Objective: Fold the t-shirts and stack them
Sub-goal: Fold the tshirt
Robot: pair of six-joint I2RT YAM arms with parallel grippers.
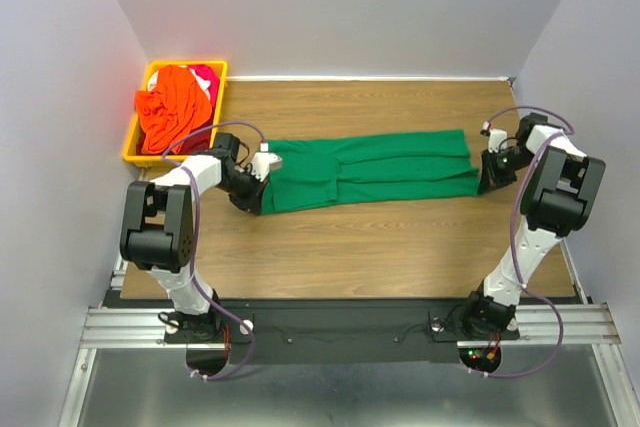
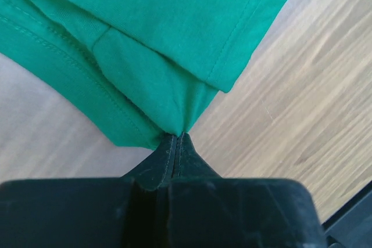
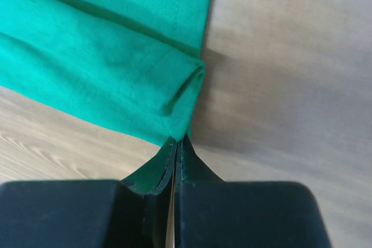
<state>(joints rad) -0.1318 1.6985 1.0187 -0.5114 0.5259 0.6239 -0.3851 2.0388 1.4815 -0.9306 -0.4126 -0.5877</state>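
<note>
The green t-shirt (image 1: 370, 172) lies stretched as a long folded band across the middle of the table. My left gripper (image 1: 254, 193) is shut on its left end; the left wrist view shows the cloth corner (image 2: 168, 108) pinched at the closed fingertips (image 2: 177, 137). My right gripper (image 1: 487, 179) is shut on its right end; the right wrist view shows the folded hem (image 3: 174, 103) pinched at the fingertips (image 3: 177, 140). The orange t-shirt (image 1: 172, 107) and a bit of the red-pink one (image 1: 204, 75) lie crumpled in the bin.
The yellow-orange bin (image 1: 140, 117) stands at the back left corner, close behind my left arm. Grey walls enclose the wooden table (image 1: 370, 247) on three sides.
</note>
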